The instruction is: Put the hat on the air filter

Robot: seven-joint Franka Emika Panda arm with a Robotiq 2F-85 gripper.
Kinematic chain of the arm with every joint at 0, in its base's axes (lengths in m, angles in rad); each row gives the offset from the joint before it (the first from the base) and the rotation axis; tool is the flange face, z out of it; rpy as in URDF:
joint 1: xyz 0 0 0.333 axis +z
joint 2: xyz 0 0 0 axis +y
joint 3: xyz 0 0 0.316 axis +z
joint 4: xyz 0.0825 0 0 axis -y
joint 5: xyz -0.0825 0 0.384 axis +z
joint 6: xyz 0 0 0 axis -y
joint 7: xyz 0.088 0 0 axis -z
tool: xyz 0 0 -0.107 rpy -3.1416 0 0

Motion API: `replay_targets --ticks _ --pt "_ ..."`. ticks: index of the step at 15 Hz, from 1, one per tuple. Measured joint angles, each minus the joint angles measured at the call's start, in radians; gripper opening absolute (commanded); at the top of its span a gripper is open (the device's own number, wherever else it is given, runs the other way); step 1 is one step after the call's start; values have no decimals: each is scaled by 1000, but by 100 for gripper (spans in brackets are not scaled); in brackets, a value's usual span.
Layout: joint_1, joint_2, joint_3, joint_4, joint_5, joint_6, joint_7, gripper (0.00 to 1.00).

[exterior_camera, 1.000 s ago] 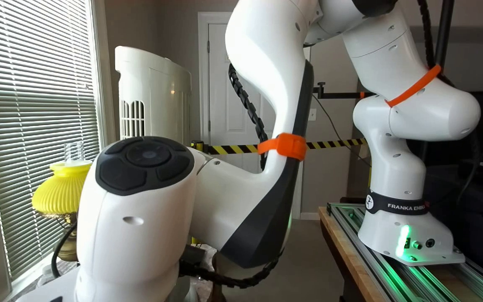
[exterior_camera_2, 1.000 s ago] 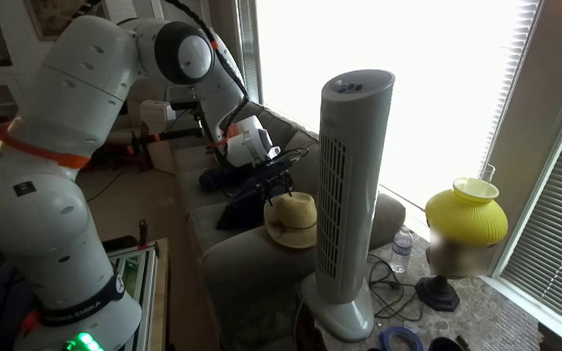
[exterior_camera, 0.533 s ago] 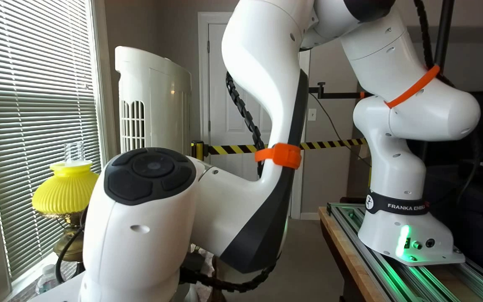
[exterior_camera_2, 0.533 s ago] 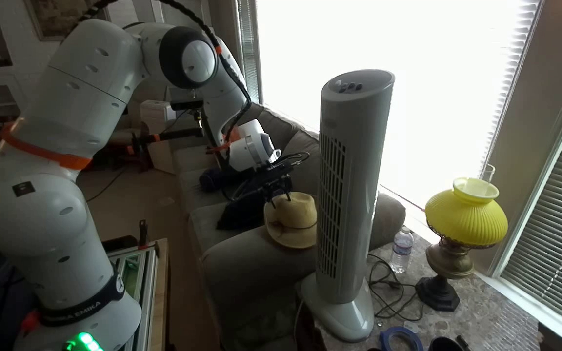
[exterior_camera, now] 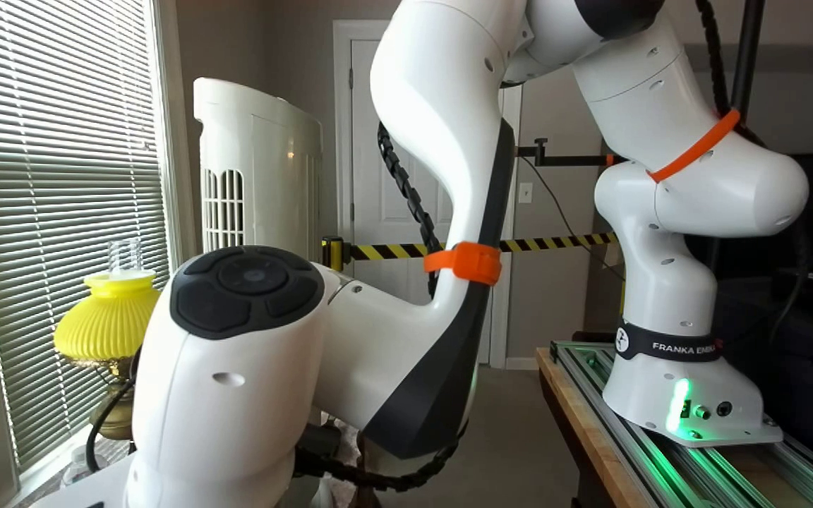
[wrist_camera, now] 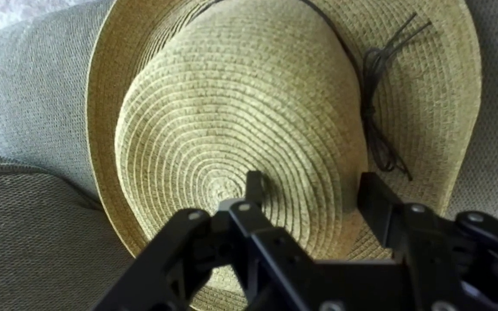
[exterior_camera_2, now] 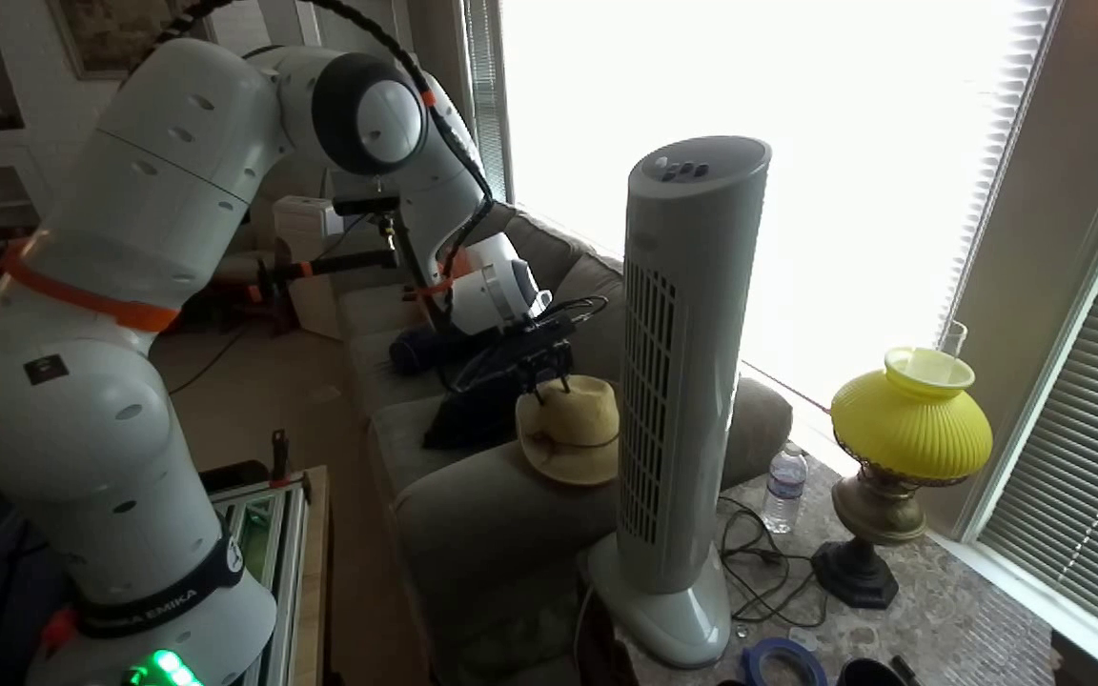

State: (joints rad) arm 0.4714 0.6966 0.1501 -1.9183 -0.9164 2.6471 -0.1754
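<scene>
1. Hat (wrist_camera: 231, 112): tan straw, dark cord (wrist_camera: 368, 111) rd crown; lay on sofa arm (exterior_camera_2: 482, 500), one edge partly hidden by filter (exterior_camera_2: 692, 381) in an ext. view.
2. Filter: white tower, stood upright on tabletop (exterior_camera_2: 968, 619).
3. My tool (wrist_camera: 311, 185): black, released, fingers (wrist_camera: 254, 185) well spread; one was over the crown, the other just beside it, above the brim. Contact w/ straw: I couldn't tell.
4. Lamp (exterior_camera_2: 911, 424): yellow-shaded, stood on tabletop; seen in both ext. views.
5. Bottle (exterior_camera_2: 785, 491): clear, stood btwn filter and lamp.
6. Ring (exterior_camera_2: 778, 645): blue, lay nr filter base.
</scene>
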Motion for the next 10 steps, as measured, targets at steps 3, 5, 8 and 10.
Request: replay_targets --ticks 3,5,8,10 --pt "0 0 0 4 -3 1 0 42" --pt "0 0 0 6 -4 1 0 25" --pt "0 0 0 6 -5 1 0 8" --pt "0 0 0 7 -5 2 0 3"
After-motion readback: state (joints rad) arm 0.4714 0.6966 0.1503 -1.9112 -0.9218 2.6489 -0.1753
